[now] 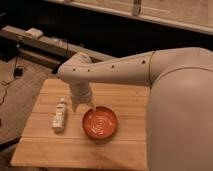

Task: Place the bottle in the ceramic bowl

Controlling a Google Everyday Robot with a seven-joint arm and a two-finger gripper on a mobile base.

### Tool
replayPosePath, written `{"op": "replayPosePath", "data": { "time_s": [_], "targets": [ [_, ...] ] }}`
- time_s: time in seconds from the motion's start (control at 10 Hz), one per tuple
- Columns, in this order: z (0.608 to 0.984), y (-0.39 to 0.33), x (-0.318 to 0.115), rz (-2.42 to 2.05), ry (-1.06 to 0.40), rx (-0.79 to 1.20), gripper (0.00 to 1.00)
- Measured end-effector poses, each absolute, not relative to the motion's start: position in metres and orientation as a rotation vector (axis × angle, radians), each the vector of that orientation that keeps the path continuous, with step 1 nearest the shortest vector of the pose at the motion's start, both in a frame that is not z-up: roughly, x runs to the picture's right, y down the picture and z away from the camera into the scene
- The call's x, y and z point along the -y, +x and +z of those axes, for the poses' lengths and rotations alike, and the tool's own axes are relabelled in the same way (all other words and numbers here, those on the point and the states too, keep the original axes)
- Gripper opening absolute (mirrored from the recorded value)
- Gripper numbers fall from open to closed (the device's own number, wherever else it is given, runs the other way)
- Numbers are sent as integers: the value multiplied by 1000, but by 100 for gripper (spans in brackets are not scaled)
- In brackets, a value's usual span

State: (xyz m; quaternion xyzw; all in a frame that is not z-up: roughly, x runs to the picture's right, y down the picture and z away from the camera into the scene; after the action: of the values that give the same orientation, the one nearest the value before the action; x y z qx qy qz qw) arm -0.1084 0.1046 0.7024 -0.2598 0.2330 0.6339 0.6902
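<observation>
Wooden table (127, 100) (dim room), pincer (83, 106) above

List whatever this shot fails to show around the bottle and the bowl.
All in the camera view:
- Wooden table: right side hidden behind the robot's arm.
- Bottle: label wording too small to read.
- Gripper, between bottle and ceramic bowl: covers a bit of the bowl's far-left rim; its height above the table is unclear.

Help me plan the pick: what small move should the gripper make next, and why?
Probably shift the gripper sideways over the bottle. The bottle lies on the table, ungrasped, and the gripper hangs between it and the bowl.
</observation>
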Motion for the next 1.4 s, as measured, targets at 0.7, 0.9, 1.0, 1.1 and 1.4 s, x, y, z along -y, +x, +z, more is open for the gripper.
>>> {"op": "replayPosePath", "data": {
  "time_s": [0.7, 0.9, 1.0, 1.1, 1.4],
  "targets": [
    [723, -236, -115, 1255, -626, -448, 65],
    [743, -254, -122, 1218, -638, -447, 65],
    [756, -264, -125, 1193, -641, -448, 65],
    [764, -273, -128, 1170, -645, -449, 65],
    [792, -282, -135, 1144, -645, -470, 65]
  ]
}}
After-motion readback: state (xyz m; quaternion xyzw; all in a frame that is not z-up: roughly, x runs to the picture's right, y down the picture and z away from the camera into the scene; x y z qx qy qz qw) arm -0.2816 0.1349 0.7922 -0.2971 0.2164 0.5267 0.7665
